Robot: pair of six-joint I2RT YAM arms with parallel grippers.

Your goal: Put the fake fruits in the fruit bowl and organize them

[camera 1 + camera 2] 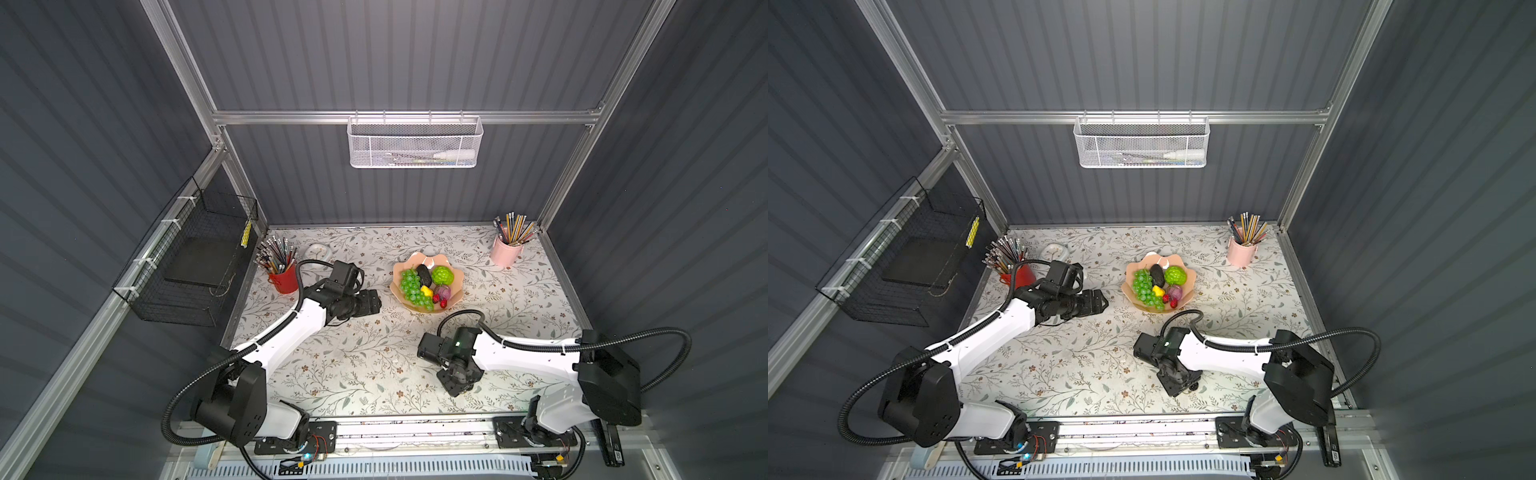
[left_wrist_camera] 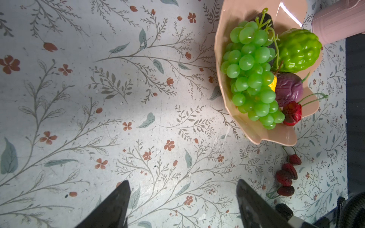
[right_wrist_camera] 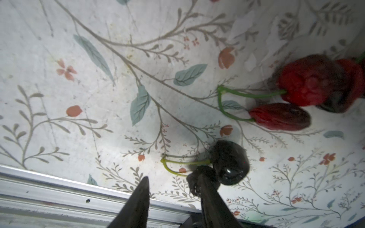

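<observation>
Cherry pickup in hand. Right gripper [image 3: 172, 177]: jaws apart, gap empty, one fingertip [image 3: 201, 177] against dark cherry pair [image 3: 230, 161]. Next: centre on it, close, carry to fruit bowl [image 2: 256, 136]. Left gripper [image 2: 183, 181] spread, empty, bowl just ahead. In bowl, one each: grape bunch [image 2: 250, 75], avocado [image 1: 424, 273], bumpy ball [image 2: 298, 51], purple fruit [image 2: 289, 88], lemon [image 2: 273, 84], red cherry pair [image 2: 292, 113]. Four red cherries [image 2: 289, 171] on table, just beyond right gripper.

The salmon-pink faceted bowl [image 1: 456, 282] stands upright on the tabletop [image 1: 353, 353]. It holds a green grape bunch [image 1: 411, 286], black avocado [image 1: 424, 272], bumpy green ball [image 1: 441, 275], purple fruit [image 1: 442, 291], yellow lemon [image 1: 426, 291] and red cherries [image 1: 436, 298]. Outside it lie stemmed red cherries [image 3: 304, 88] and a dark pair [image 3: 229, 163].
</observation>
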